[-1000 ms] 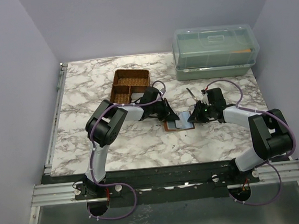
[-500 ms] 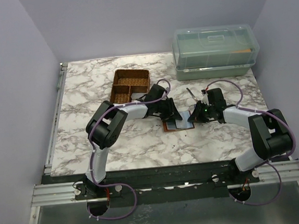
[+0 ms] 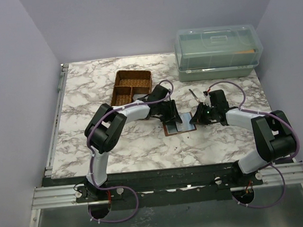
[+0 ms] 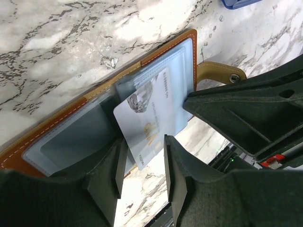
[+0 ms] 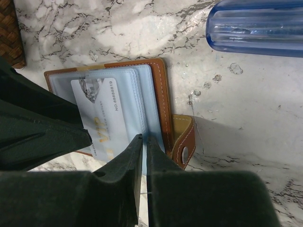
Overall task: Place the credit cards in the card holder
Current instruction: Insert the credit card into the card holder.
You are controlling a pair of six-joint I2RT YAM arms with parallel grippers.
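Observation:
The card holder (image 3: 170, 130) lies open on the marble table between my two grippers, brown with clear inner pockets; it also shows in the left wrist view (image 4: 161, 52) and the right wrist view (image 5: 158, 75). One pale blue credit card (image 4: 151, 113) marked VIP sits partly inside a pocket, its near end sticking out; it also shows in the right wrist view (image 5: 102, 116). My left gripper (image 4: 142, 165) is open, its fingers either side of the card's free corner. My right gripper (image 5: 143, 142) is shut, its tips on the edge of the clear sleeves. No other cards are visible.
A brown divided basket tray (image 3: 132, 86) stands behind the left gripper. A green lidded plastic box (image 3: 218, 52) stands at the back right. A thin stick-like tool (image 3: 193, 95) with a blue translucent handle (image 5: 255, 26) lies just beyond the card holder.
My left gripper has opened and turned a little, over the card holder. The card holder has shifted slightly left. The right arm has barely moved.

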